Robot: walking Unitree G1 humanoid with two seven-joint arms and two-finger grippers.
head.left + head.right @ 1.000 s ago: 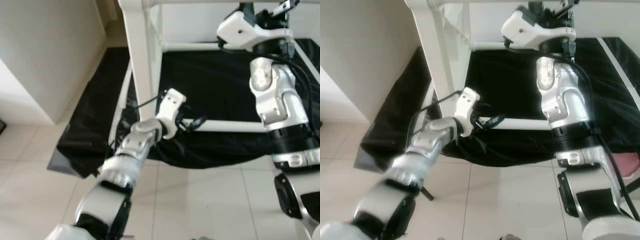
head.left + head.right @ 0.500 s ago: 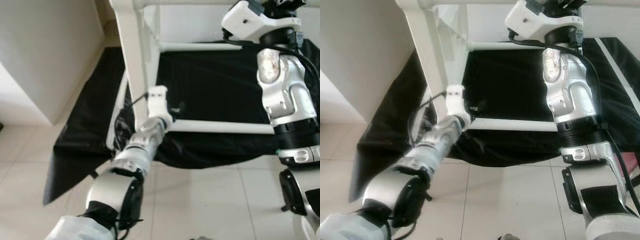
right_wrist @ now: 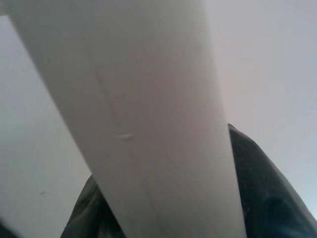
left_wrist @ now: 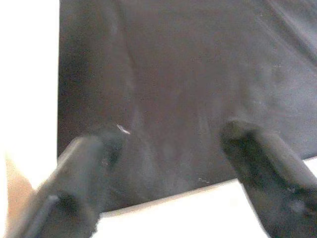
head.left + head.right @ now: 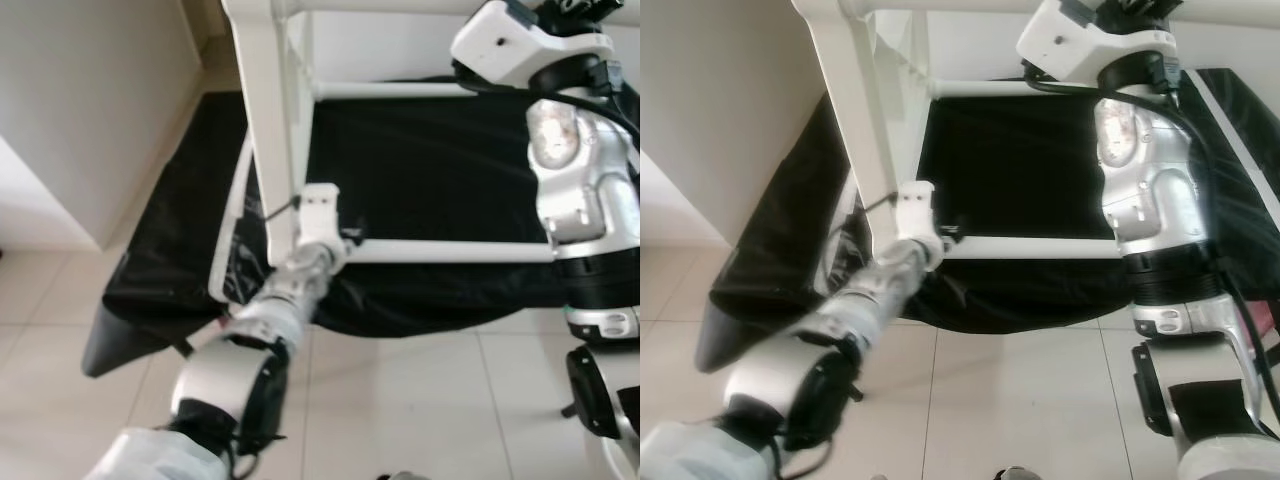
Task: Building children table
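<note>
The white table frame stands on a black sheet (image 5: 430, 160), with a thick leg (image 5: 270, 130) at the left and a thin lower crossbar (image 5: 450, 250) running right from it. My left gripper (image 5: 350, 234) is at the joint of leg and crossbar. In the left wrist view it (image 4: 168, 148) is open, its fingers (image 4: 79, 173) spread above the crossbar (image 4: 198, 208) with only sheet between them. My right arm (image 5: 570, 170) is raised to the frame's top rail. In the right wrist view the right gripper (image 3: 173, 198) has its fingers (image 3: 262, 198) on either side of the white rail (image 3: 138, 99).
A pale wall (image 5: 90, 100) rises close on the left. Light floor tiles (image 5: 400, 400) lie in front of the sheet, whose corner (image 5: 110, 340) curls up at the lower left. A pink object (image 5: 1265, 320) peeks in at the right edge.
My left wrist has turned and drawn left, from over the crossbar to close against the leg. My right arm stays up at the top rail. The view has shifted a little.
</note>
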